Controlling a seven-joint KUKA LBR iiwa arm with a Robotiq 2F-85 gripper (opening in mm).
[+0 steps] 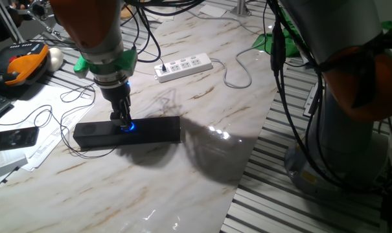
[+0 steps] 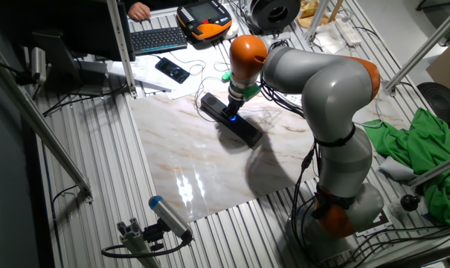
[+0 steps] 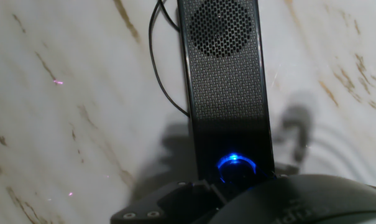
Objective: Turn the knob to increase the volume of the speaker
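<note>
The speaker point(image 1: 153, 129) is a long black bar lying flat on the marble tabletop, also seen in the other fixed view point(image 2: 248, 133). Its grille point(image 3: 225, 93) runs up the middle of the hand view. The knob point(image 1: 127, 127) glows blue at the bar's middle and appears as a blue ring point(image 3: 236, 166) low in the hand view. My gripper point(image 1: 122, 120) points straight down onto it, fingers drawn narrow around the knob point(image 2: 233, 116). The dark hand body hides the knob's lower half.
A white power strip point(image 1: 183, 66) lies behind the speaker, with grey cable beside it. A flat black smartphone point(image 1: 11, 138) rests on papers at the left, near thin black cable loops point(image 1: 46, 116). The marble slab's right edge point(image 1: 257, 139) drops to slatted metal. Green cloth point(image 2: 425, 149) lies far right.
</note>
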